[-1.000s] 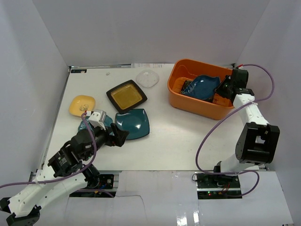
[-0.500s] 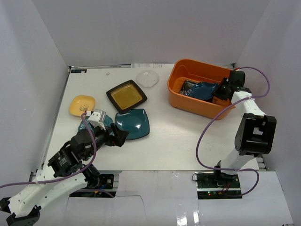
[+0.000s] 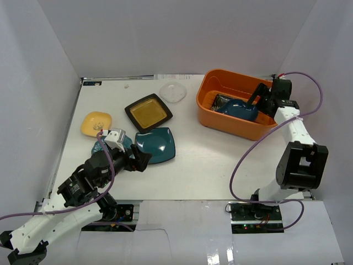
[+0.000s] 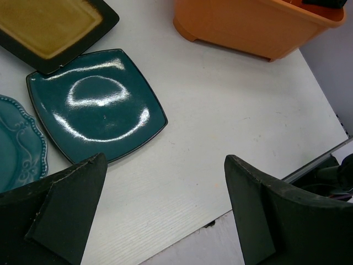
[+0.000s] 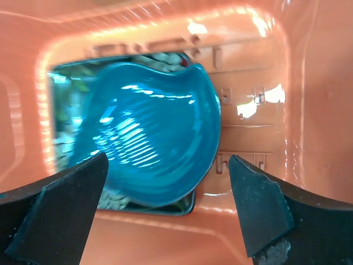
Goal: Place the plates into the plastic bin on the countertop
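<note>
The orange plastic bin (image 3: 230, 125) stands at the back right of the white countertop (image 3: 209, 160). Inside it a blue leaf-shaped plate (image 3: 238, 108) (image 5: 149, 138) rests on a black floral plate (image 3: 220, 100) (image 5: 59, 144). My right gripper (image 3: 259, 101) (image 5: 167, 163) hovers open over the bin, apart from the blue plate. On the countertop lie a teal square plate (image 3: 156, 144) (image 4: 96, 105), a black square plate with amber centre (image 3: 148, 112) (image 4: 49, 25), a yellow plate (image 3: 96, 122) and a teal scalloped plate (image 4: 16, 143). My left gripper (image 3: 140, 160) (image 4: 164, 161) is open and empty, just short of the teal square plate.
A clear round dish (image 3: 173, 91) sits at the back, left of the bin (image 4: 253, 27). White walls close in the left, back and right sides. The table's near edge (image 4: 242, 199) runs under the left arm. The right arm's purple cable (image 3: 242, 160) loops over the right side.
My right gripper has opened and let go of the blue leaf plate, which has dropped flatter into the bin. The left arm has not moved.
</note>
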You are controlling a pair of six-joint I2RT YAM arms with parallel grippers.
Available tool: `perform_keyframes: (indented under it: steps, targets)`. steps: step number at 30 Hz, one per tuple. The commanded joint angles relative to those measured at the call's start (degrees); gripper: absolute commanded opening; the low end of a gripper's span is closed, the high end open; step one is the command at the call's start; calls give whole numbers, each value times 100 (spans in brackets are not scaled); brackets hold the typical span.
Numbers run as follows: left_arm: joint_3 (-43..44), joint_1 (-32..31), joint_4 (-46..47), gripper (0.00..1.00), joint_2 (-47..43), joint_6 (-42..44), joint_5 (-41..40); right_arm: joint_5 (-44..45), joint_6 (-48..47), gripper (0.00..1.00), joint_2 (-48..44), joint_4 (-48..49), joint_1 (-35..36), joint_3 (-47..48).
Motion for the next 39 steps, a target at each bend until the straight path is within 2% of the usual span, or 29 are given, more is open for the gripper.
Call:
perform_keyframes:
  steps: [1, 5, 7, 8, 11, 12, 14, 15, 17, 21, 22, 25, 26, 28, 32, 39]
  targets:
    - [-2, 12, 46, 98, 37, 10, -97, -14, -213, 96, -932, 116, 112, 171]
    - [-2, 12, 46, 98, 142, 28, -159, -542, -117, 93, -1900, 624, 682, -487]
    - [16, 12, 46, 98, 186, 45, -185, -552, -29, 89, -2408, 827, 1435, -1040]
    - [24, 12, 38, 98, 238, 54, -229, -656, 198, 80, -2568, 1176, 1727, -1268]
    - [77, 12, 38, 98, 326, 89, -326, -780, 961, 62, -2956, 1958, 2755, -2445]
    - [121, 12, 46, 98, 379, 124, -387, -928, 1165, 39, -2939, 2710, 2975, -2770]
    - [165, 12, 46, 98, 440, 159, -440, -956, 1517, 33, -2781, 3277, 3573, -3483]
    - [183, 21, 38, 98, 510, 186, -510, -895, 1779, 33, -2537, 3828, 3741, -3668]
    - [253, 12, 72, 98, 581, 195, -563, -807, 2018, 33, -2255, 4227, 4145, -3993]
    - [148, 12, 213, 98, 757, 247, -651, -307, 2870, 60, -1551, 5265, 4612, -4364]
    - [104, 12, 213, 98, 818, 256, -660, -262, 3159, 62, -1228, 5684, 4752, -4408]
    - [104, 12, 222, 98, 863, 265, -651, -305, 3635, 63, -532, 6318, 4954, -4443]
    - [95, 21, 222, 98, 863, 239, -651, -306, 3898, 63, -348, 6808, 4999, -4426]
    - [86, 21, 213, 98, 828, 230, -651, -306, 4110, 61, 187, 7041, 5113, -4312]
    - [69, 21, 205, 98, 766, 221, -686, -350, 4794, 55, 945, 7812, 5184, -4180]
    - [60, 30, 213, 98, 687, 230, -713, -341, 5130, 52, 1788, 8034, 5228, -3829]
